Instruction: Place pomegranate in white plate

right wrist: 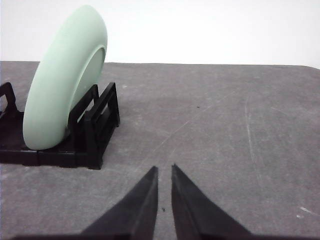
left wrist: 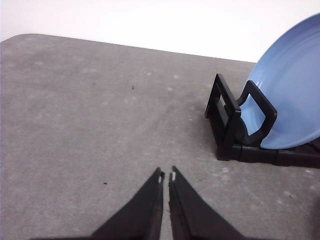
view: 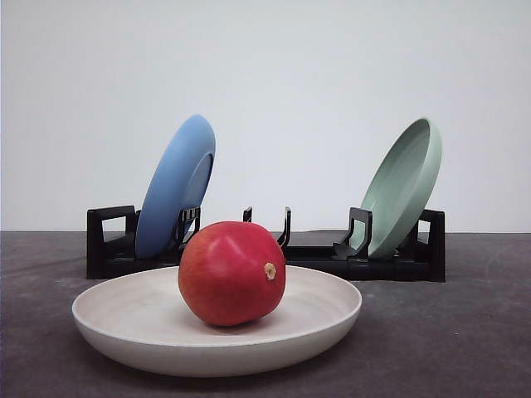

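Observation:
The glossy red pomegranate (view: 231, 274) rests inside the white plate (view: 108, 319) at the front of the table, its tan stem nub turned to the right. Nothing but the plate is touching the fruit. In the left wrist view, my left gripper (left wrist: 166, 176) hovers over bare grey table, shut, with nothing between its fingers. My right gripper (right wrist: 165, 171) is likewise shut and empty over the table, with only a narrow slit between its fingertips.
A black dish rack (view: 390, 265) stands behind the white plate. A blue plate (view: 174, 186) leans in its left end and a pale green plate (view: 402, 186) in its right end. The blue plate (left wrist: 287, 100) and the green plate (right wrist: 62, 85) stand beside my grippers.

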Controlling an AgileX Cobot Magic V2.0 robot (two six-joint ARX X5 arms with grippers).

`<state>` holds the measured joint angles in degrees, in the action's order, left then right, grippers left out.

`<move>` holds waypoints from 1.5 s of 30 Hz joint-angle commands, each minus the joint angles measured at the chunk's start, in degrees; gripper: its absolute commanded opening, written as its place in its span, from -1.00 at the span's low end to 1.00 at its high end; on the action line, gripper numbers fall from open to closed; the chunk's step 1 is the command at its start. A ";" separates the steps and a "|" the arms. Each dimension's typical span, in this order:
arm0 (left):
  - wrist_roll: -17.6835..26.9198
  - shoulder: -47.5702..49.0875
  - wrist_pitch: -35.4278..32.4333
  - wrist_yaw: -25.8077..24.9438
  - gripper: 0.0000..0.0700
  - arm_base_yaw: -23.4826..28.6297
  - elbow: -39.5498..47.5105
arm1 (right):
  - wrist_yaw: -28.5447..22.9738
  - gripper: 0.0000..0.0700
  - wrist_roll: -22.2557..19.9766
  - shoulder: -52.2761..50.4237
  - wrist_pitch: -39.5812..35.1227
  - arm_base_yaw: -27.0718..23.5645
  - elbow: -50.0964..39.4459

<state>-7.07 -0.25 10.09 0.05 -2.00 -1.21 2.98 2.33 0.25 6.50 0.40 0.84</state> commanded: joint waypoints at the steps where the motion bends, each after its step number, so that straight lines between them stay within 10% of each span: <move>1: 0.35 0.07 -0.73 -0.02 -1.00 0.00 0.52 | -0.04 -0.87 -0.39 -0.04 -0.72 -0.02 -0.24; 45: 0.35 0.07 -0.73 -0.02 -1.00 0.01 0.52 | -0.04 -0.87 -0.39 -0.04 -0.72 -0.02 -0.24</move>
<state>-7.07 -0.27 10.09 0.05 -2.00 -1.21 2.98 2.33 0.25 6.50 0.40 0.84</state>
